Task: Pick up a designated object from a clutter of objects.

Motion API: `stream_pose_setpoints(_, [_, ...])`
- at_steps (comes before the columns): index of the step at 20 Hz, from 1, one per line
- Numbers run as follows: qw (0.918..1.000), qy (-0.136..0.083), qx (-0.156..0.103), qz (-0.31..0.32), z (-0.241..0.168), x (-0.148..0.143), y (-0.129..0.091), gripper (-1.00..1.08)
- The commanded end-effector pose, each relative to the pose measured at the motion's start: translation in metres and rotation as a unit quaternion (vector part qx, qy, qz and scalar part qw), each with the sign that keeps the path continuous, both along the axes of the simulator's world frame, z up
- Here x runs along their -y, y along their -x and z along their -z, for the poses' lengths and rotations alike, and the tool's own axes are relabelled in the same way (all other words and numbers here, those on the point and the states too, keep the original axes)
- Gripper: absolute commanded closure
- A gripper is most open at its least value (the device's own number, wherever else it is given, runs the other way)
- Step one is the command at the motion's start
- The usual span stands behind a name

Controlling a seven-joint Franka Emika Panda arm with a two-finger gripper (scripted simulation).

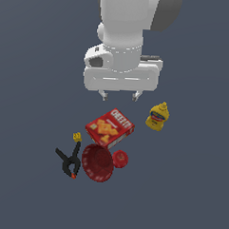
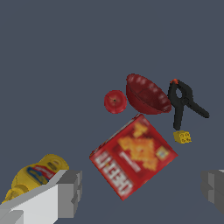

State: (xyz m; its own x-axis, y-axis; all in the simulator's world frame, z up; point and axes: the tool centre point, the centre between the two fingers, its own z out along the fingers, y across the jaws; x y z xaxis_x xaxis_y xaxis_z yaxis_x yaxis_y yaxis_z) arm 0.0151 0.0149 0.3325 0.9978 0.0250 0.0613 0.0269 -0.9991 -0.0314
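Observation:
The designated object [image 1: 77,137] [image 2: 182,137] is a tiny yellow block with dark marks, lying just beside the handle tips of the black spring clamp [image 1: 69,161] [image 2: 183,100]. The rest of the clutter lies close by: the Cheez-It box [image 1: 110,127] [image 2: 134,155], the mustard bottle [image 1: 157,116] [image 2: 36,173], the red ribbed bowl [image 1: 97,162] [image 2: 146,95] and a small red round item [image 1: 120,158] [image 2: 115,101]. My gripper [image 1: 120,95] [image 2: 142,192] hangs open high above the box, holding nothing, well off to the exterior view's right of the yellow piece.
All items rest on a plain dark grey floor [image 1: 188,196]. The clamp and the Cheez-It box are the yellow piece's nearest neighbours. The arm's white body [image 1: 125,36] fills the upper middle of the exterior view.

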Motion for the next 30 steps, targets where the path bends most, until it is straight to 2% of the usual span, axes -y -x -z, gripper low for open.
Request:
stream_pose_setpoints(1, [1.0,0.001,-0.001,-0.003,0.01,0.008,-0.003,-0.92])
stream_pose_setpoints(7, [0.9998,0.004,-0.005,-0.018,0.048,0.038,-0.013,-0.92])
stream_pose_setpoints(14, [0.9987,0.01,-0.012,-0.048,0.121,0.097,-0.02,-0.92])
stream_pose_setpoints(22, [0.9962,0.016,-0.021,-0.083,0.207,0.163,-0.007,-0.92])
stream_pose_setpoints(30, [0.9942,0.019,-0.027,-0.103,0.253,0.196,0.008,-0.92])
